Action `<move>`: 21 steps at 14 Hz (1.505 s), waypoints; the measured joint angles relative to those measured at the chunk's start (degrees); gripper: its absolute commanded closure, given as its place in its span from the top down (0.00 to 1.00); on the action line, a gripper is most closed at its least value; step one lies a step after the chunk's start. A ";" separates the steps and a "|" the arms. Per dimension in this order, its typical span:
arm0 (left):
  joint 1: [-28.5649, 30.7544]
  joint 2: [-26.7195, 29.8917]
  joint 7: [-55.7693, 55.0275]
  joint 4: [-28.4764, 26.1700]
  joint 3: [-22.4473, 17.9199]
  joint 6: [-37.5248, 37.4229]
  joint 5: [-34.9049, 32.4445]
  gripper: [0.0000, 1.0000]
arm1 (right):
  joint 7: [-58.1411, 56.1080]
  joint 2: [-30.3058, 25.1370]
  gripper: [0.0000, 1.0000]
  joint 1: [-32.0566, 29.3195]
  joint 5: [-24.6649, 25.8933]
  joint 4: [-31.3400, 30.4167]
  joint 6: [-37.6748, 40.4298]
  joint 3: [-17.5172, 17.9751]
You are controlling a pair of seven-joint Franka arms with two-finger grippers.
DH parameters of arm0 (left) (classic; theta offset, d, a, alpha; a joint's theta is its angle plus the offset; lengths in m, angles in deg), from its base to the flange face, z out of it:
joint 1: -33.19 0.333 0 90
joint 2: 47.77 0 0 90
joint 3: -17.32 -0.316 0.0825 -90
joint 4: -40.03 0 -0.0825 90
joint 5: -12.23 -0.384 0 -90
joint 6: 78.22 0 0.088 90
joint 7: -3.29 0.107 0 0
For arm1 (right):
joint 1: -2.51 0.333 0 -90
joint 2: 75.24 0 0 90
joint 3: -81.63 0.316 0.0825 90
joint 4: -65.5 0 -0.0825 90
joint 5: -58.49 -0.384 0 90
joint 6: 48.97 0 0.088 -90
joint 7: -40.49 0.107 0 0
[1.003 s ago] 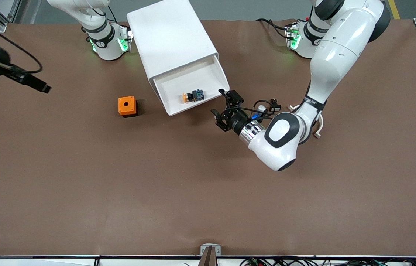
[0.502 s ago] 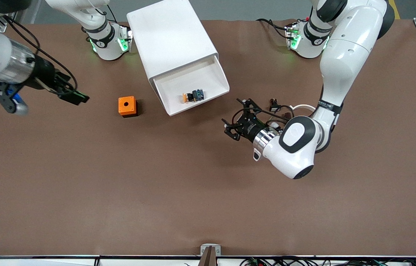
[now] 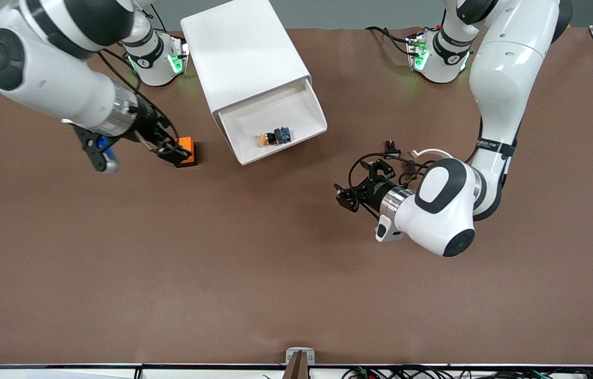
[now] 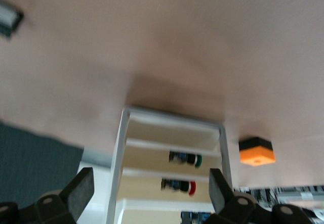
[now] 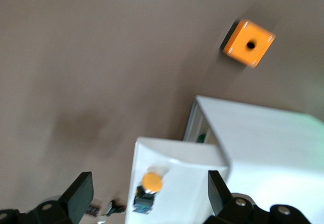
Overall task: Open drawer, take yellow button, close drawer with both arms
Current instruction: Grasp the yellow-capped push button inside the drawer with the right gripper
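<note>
The button (image 3: pixel 273 137) with its orange cap lies in the pulled-out top drawer (image 3: pixel 296 108) of the white cabinet (image 3: pixel 243 58). The left gripper (image 3: pixel 360 184) hangs wide open and empty over the table (image 3: pixel 222 263). The right gripper (image 3: pixel 164 145), open and empty too, is over the orange box (image 3: pixel 188 149).

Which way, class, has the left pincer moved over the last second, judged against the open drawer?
Yes. The left pincer, open, has drawn away from the drawer toward the front camera, now over bare table.
</note>
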 measured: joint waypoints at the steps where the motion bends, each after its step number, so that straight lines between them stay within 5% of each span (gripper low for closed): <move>1: -0.15 1.39 1.33 0.09 0.29 1.56 -3.08 1.00 | 2.32 0.60 1.00 1.56 -0.83 -1.14 -2.76 0.01; 8: -0.59 6.97 5.04 0.03 0.47 11.33 -14.95 1.00 | 12.64 4.14 1.00 11.62 -1.79 -7.33 -16.93 0.04; 21: -7.84 7.90 -2.95 -1.11 0.69 18.33 -32.15 1.00 | 15.53 5.07 1.00 19.61 -1.86 -12.41 -22.50 -0.01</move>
